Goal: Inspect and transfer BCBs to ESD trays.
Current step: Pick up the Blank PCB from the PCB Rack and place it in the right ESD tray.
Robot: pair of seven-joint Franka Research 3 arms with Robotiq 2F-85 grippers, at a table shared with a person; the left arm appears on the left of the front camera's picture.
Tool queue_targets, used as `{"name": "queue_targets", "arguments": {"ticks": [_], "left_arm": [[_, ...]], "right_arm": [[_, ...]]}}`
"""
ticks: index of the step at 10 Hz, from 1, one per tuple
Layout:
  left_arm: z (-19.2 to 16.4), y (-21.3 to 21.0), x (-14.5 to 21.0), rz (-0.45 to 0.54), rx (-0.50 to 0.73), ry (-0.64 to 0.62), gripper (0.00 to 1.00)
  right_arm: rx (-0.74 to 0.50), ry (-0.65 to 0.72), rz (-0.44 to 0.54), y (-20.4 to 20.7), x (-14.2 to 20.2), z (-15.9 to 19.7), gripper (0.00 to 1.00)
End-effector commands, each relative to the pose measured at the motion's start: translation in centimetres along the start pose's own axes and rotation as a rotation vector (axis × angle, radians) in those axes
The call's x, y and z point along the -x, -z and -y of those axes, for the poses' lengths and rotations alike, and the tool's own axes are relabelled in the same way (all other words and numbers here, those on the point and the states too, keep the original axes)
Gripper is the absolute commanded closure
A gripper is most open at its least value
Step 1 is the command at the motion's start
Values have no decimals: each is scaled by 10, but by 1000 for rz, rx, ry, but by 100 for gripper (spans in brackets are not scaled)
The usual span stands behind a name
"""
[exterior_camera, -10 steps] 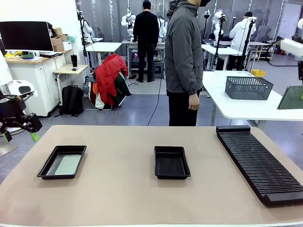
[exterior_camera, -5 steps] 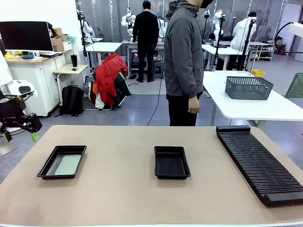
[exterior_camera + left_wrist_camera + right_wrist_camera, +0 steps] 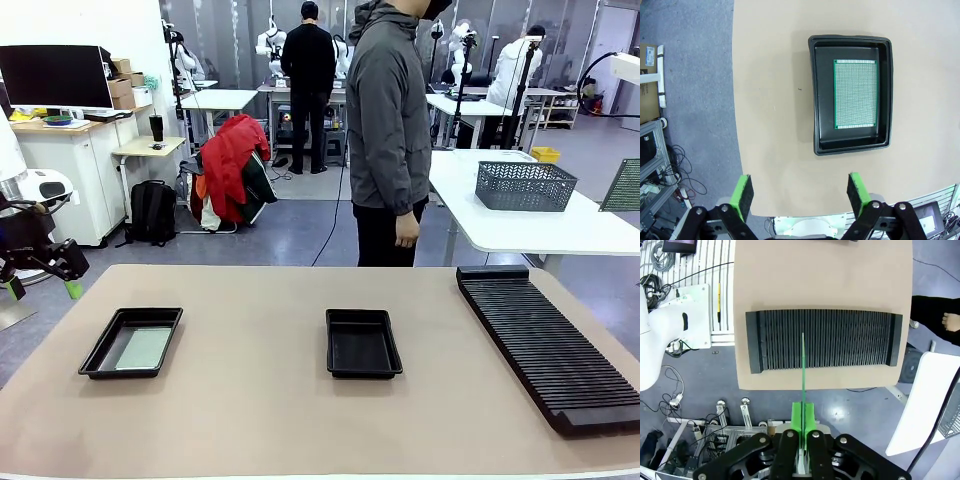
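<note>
At far right, the BCB (image 3: 622, 186) sits higher.

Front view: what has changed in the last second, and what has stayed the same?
The right gripper, shut on a green board, lifted it up and toward the right edge. The left gripper stayed open; the left tray, the middle tray and the rack did not move.

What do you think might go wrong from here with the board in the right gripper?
The right gripper pinches the BCB by one thin end, high above the slotted rack; it might slip or twist and fall. The empty ESD tray has raised rims, so a skewed set-down could leave the board propped on one.
</note>
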State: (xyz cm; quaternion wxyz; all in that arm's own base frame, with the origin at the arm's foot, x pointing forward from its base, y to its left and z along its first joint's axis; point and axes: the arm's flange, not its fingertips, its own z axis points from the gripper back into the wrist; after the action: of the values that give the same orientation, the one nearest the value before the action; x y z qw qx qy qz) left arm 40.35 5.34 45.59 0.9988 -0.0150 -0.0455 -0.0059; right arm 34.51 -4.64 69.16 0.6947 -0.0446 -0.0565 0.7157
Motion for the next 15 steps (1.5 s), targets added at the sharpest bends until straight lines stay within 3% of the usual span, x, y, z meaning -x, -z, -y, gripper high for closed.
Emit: {"name": "queue_targets", "arguments": {"ticks": [1,3,6,9,11,15], "left_arm": [[-1,1,1,1,1,7,0],[-1,1,1,1,1,7,0],[-1,1,1,1,1,7,0],[-1,1,1,1,1,7,0],[-1,1,1,1,1,7,0],[-1,1,1,1,1,7,0]], "right_arm": [[8,-3,-2,1,-2,-1,100],[0,0,0,0,0,0,97],[34,330,289,4,-7,25,97],[21,738,325,30,-41,34,97],[-66,956,330,57,-58,41,97],[-239,1268,475,130,-103,37,97]]}}
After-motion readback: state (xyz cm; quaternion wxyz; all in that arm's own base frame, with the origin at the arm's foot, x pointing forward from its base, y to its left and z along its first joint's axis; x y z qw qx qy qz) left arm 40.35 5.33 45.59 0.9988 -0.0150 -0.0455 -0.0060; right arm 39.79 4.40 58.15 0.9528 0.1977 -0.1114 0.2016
